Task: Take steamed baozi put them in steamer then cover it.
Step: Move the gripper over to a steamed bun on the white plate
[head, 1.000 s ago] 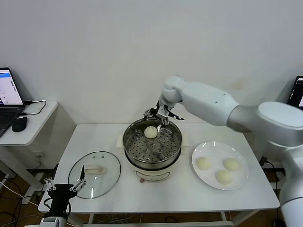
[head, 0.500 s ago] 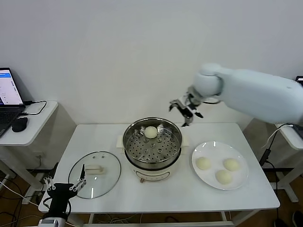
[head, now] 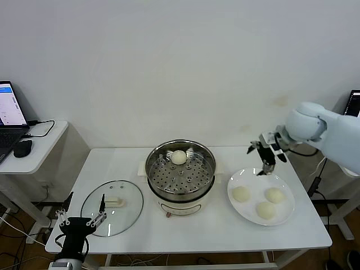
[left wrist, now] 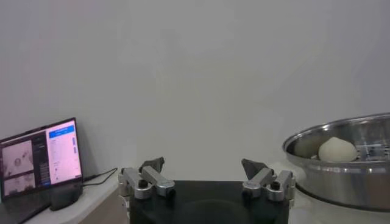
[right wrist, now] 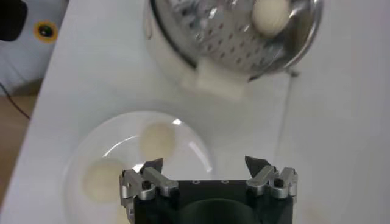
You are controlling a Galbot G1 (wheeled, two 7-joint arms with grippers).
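Three baozi (head: 241, 194) lie on the plate (head: 286, 216) at lower right, the lid (head: 112, 207) lies lower left by the idle, spread left gripper (head: 79, 224), one bun (head: 179, 157) sits in the central steamer (head: 180, 175), and the right gripper (head: 265, 155) hangs empty, jaws apart, above the plate's far edge.

I see the steamer (head: 180, 175) mid-table (head: 197, 236) with one baozi (head: 179, 157) on its tray toward the back, the cover (head: 112, 207) lying to its left, and a plate (head: 287, 216) to its right carrying three buns (head: 241, 194).
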